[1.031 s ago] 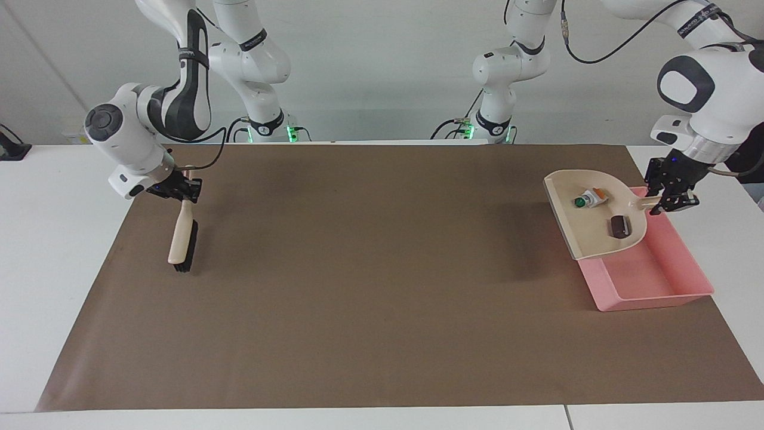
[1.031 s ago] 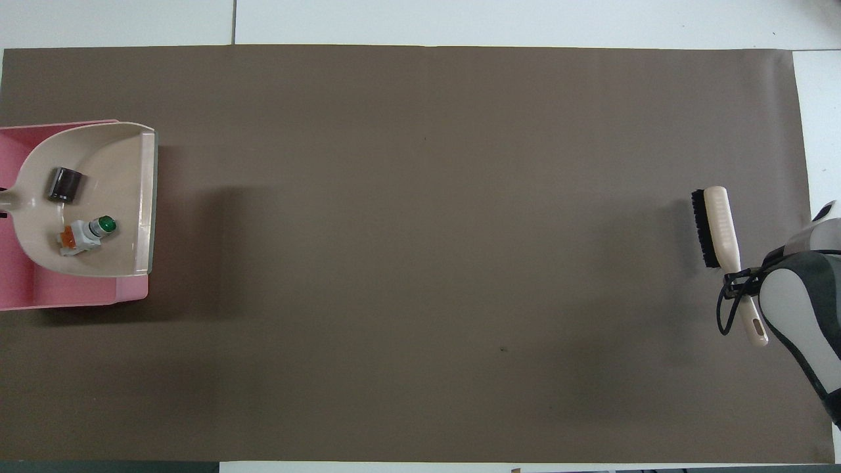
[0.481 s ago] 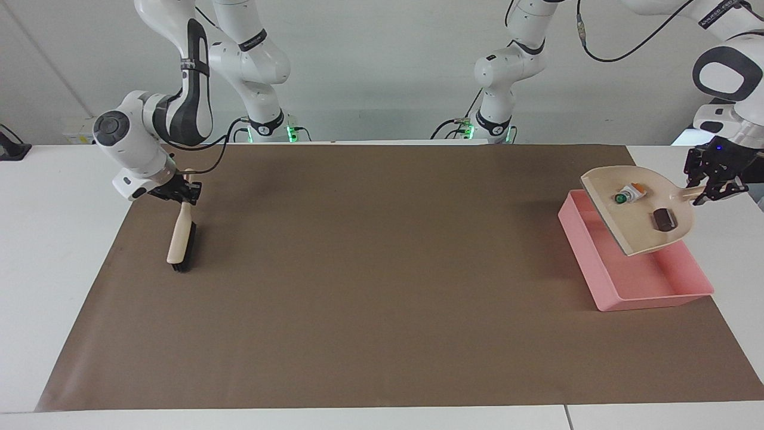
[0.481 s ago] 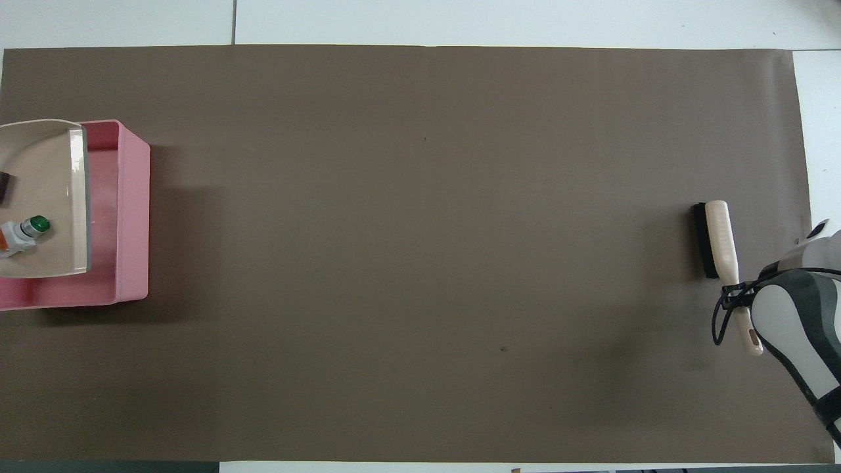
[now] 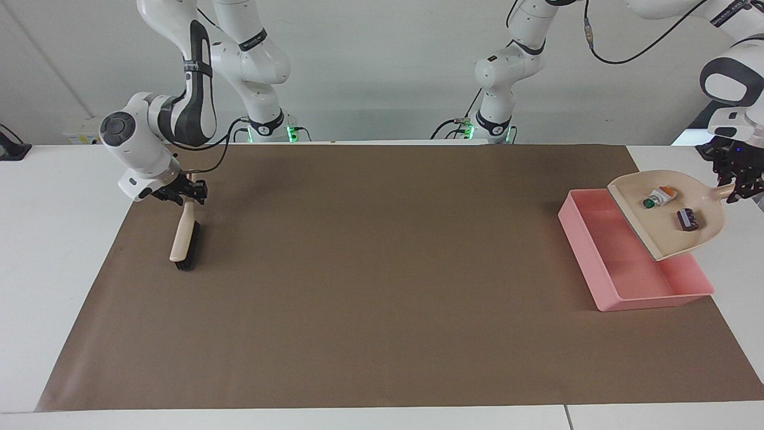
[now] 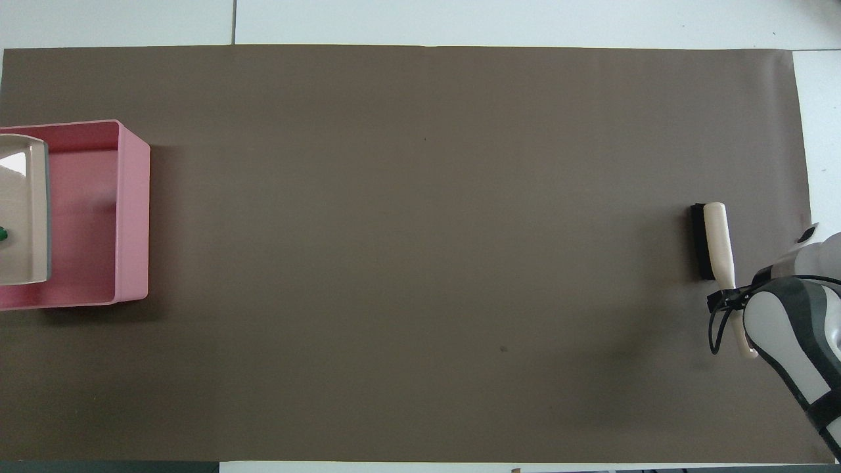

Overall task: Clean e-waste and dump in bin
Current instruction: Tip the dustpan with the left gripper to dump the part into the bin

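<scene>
One gripper clearly grips: left gripper point(image 5: 739, 190) dustpan point(image 5: 668, 230), right gripper point(image 5: 190, 194) at the brush point(image 5: 182, 239), open or shut cannot be told.

— What's under it all?
— A white table point(image 5: 59, 251), a brown mat point(image 5: 370, 269) spread over most of it.
— And at the back?
— A plain pale wall point(image 5: 370, 60), evenly lit.

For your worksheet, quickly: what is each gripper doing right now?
Left gripper: shut on the dustpan handle, over the bin.
Right gripper: at the brush handle; open or shut cannot be told.
</scene>
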Tool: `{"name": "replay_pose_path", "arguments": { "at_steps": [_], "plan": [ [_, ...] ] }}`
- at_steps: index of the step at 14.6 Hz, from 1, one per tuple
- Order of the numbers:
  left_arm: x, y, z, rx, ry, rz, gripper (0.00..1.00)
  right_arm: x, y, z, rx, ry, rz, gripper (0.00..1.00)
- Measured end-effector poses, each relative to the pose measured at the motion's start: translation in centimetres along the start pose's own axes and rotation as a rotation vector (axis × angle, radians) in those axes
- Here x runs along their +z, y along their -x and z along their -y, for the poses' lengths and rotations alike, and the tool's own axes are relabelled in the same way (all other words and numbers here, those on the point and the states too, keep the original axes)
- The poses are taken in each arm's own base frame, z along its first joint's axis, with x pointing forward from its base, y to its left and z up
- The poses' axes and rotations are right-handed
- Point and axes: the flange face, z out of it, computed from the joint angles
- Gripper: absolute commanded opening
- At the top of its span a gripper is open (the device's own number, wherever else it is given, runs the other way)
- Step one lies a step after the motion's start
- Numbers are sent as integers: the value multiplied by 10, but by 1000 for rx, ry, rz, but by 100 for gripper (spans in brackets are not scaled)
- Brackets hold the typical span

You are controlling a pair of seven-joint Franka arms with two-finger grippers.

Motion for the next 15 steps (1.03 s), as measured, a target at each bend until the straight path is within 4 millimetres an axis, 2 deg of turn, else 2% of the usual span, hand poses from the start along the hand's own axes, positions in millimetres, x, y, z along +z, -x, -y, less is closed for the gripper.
{"name": "replay_pose_path", "arguments": {
  "at_steps": [2,4,6,8,11,13,15],
  "plan": [
    [3,0,4,66,5,88,0,-18,-13,15,-37,17,-25,100],
    [5,-1,7,113,23,173,0,-50,-29,23,-61,43,-87,100],
    [5,-9,11,133,42,264,0,-99,-46,29,-79,75,-180,100],
    [6,-21,16,153,51,344,0,-153,-59,53,-70,95,-247,100],
    [2,-32,22,206,58,432,0,-220,-58,88,43,86,-266,100],
    [-3,-36,24,237,62,471,0,-255,-49,95,123,76,-255,100],
    [-15,-40,27,251,82,507,0,-280,-39,97,175,67,-231,100]
  ]
}}
